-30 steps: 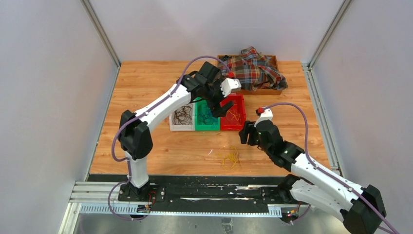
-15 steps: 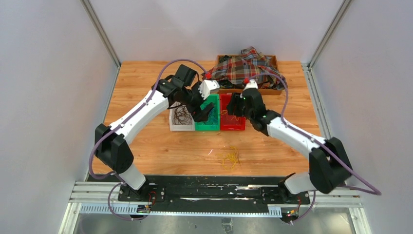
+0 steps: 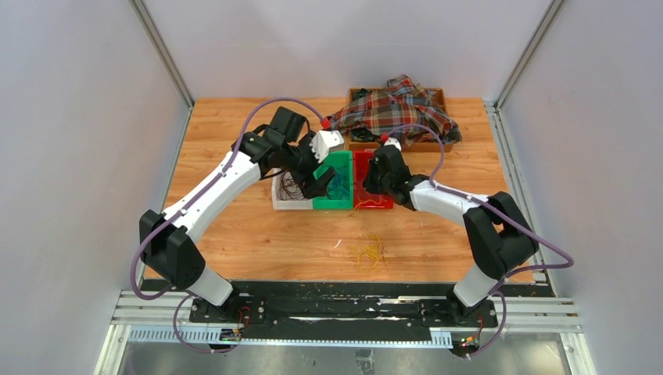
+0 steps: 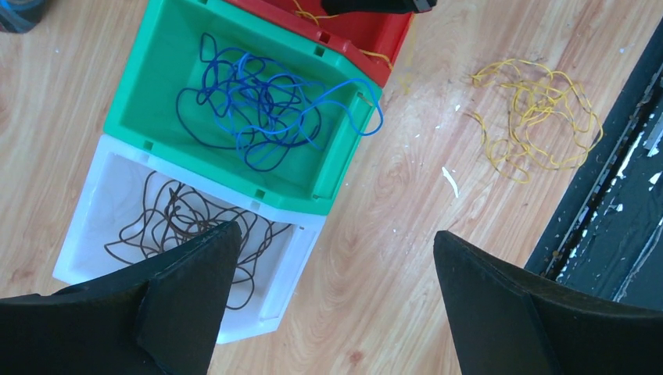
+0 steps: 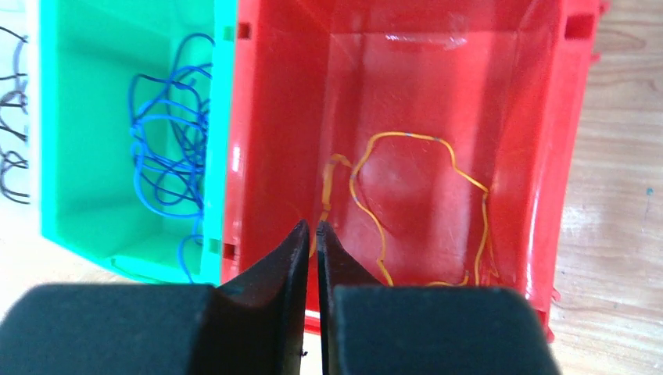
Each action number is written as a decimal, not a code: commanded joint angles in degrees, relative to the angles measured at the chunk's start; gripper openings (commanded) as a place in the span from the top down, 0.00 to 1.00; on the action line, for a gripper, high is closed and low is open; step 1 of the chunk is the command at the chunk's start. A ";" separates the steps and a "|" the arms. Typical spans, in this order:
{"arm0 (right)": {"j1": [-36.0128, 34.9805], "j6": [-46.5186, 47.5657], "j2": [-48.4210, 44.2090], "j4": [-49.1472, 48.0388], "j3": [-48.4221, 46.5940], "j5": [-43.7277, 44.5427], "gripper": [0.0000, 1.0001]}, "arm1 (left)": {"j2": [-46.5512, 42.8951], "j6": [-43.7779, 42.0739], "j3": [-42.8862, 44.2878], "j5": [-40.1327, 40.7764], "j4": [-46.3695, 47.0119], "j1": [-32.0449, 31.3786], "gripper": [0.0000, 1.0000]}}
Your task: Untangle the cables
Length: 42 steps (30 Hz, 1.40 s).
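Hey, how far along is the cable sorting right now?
Mostly sorted. Dark brown cables lie in the white plastic bin, blue cables in the green bin. The right gripper, closed, seems to pinch a yellow-orange cable in the red bin. Remaining: the yellow tangle on the wooden table; the left gripper hangs open.

Both arms, the left arm [image 3: 227,176] and the right arm [image 3: 449,205], are clad in smooth white shells, broken up by bulky black joint housings. A thick purple cable [image 3: 275,100] is strung loosely along each. At each wrist a white camera block [image 3: 328,143] is mounted, tipped with a small red part [image 3: 324,123]. The left hand [image 4: 336,234] and right hand [image 5: 311,228] are moulded in matte black, with plain wedge-shaped fingers [image 4: 180,297].
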<state>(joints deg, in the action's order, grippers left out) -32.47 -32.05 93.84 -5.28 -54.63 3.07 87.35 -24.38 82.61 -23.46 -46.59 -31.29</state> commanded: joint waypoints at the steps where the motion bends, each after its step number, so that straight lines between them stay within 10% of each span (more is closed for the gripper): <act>1: 0.43 -1.03 -0.33 0.01 2.84 4.77 0.93 | -1.37 -0.34 -0.78 0.44 1.59 0.70 0.02; 7: 0.51 4.74 0.56 -1.09 0.43 5.83 0.92 | -2.16 -0.90 -0.63 -0.08 0.58 0.79 0.02; 14: 0.41 13.35 -5.85 5.92 -7.26 4.63 0.57 | -2.66 -2.09 0.60 0.63 -0.89 0.79 0.02; 26: -2.07 4.08 -21.82 21.12 6.58 5.04 0.38 | -3.15 -3.30 1.43 0.48 -1.38 1.01 0.02; 42: -1.56 -5.49 -11.04 19.12 5.42 -3.77 0.36 | -5.08 -3.30 0.54 -0.66 -1.76 1.05 0.02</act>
<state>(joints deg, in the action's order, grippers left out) -34.06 -33.45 80.79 16.25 -47.37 2.28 84.38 -26.89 82.59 -23.16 -48.18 -30.81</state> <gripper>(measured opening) 0.660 0.980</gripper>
